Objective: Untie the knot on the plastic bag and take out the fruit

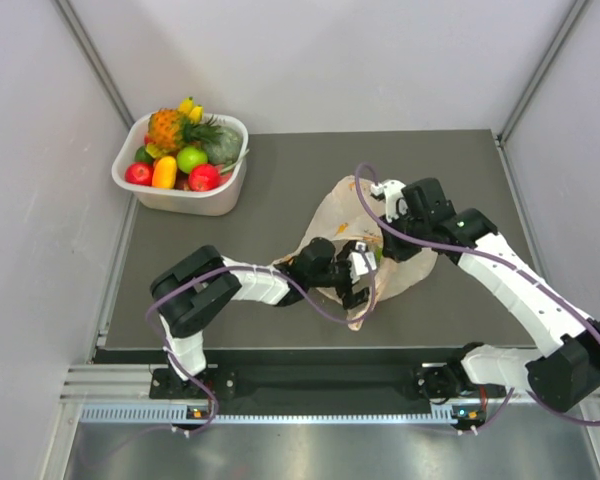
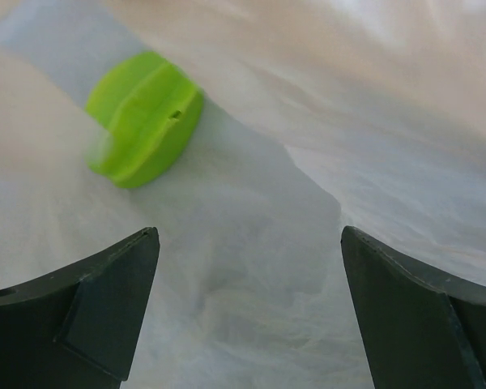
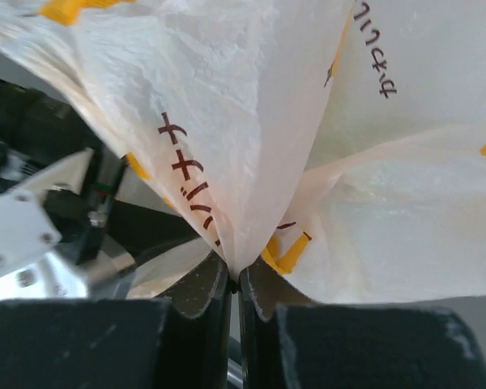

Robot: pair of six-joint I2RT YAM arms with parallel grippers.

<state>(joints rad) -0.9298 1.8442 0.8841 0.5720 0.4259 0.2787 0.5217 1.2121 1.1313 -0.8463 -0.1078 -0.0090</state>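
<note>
The plastic bag (image 1: 332,212) lies crumpled near the middle of the surface (image 1: 280,160), between our two hands. We can find no tied knot on it. Its mouth looks open, since our left hand (image 2: 249,243) reaches inside, fingers spread wide and holding nothing. Just ahead of that hand, on the film inside the bag, lies one bright green piece of fruit (image 2: 146,120), not yet touched. Our right hand (image 3: 235,279) is clamped shut on a pinched fold of the bag, holding the film up. Well apart, at the far left corner of the surface, the white tub (image 1: 205,200) holds a pile of fruit (image 1: 170,150). We judge the untying done and the emptying far along. At least the green piece is left to take out, and whether more hides under the film we cannot tell.
</note>
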